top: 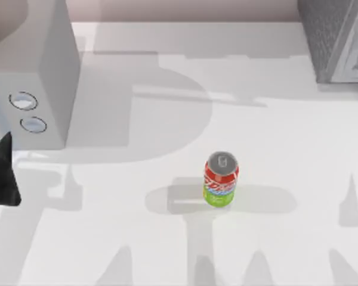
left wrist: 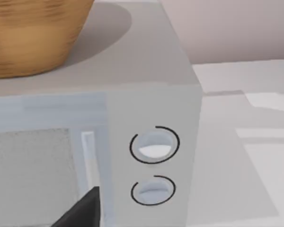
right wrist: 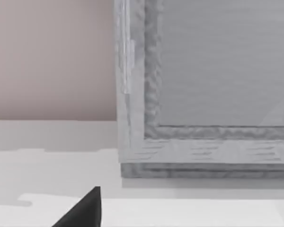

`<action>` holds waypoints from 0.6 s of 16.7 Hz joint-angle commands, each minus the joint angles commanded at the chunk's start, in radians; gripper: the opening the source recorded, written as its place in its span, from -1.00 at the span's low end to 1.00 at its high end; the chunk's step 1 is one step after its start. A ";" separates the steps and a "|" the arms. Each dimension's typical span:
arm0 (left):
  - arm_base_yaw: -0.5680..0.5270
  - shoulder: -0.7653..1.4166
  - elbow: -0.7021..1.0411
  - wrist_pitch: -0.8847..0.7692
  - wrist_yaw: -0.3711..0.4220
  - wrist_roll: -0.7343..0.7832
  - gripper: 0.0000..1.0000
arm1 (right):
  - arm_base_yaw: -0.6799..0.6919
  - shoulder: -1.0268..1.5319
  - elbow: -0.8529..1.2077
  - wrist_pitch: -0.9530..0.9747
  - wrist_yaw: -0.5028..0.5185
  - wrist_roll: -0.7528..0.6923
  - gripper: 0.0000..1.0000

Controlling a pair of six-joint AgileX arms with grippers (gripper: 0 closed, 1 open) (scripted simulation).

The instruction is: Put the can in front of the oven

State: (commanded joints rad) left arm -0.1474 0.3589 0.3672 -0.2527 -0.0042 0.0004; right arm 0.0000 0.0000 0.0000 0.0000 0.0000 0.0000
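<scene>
White table (top: pixel 167 250) carries upright can (top: pixel 221 179); left end effector (top: pixel 3 176) hovers by oven (top: pixel 42 71).

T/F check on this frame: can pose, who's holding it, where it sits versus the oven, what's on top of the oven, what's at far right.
1. The can stands upright on the table. True.
2. The left tool is shut on the can. False: it sits at the table's left edge near the oven, well apart from the can, which nothing grips.
3. The can already sits right under the oven's two dials. False: it stands near the table's middle, off to the oven's right.
4. A woven basket rests on top of the oven. True, by the left wrist view.
5. A darker speckled grey box stands at the far right. True.
</scene>
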 joint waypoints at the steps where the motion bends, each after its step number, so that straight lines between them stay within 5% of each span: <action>1: -0.033 0.091 0.089 -0.057 0.000 0.000 1.00 | 0.000 0.000 0.000 0.000 0.000 0.000 1.00; 10: -0.371 1.118 0.998 -0.661 0.021 -0.017 1.00 | 0.000 0.000 0.000 0.000 0.000 0.000 1.00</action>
State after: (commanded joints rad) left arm -0.5181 1.4766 1.3653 -0.9136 0.0165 -0.0166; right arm 0.0000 0.0000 0.0000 0.0000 0.0000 0.0000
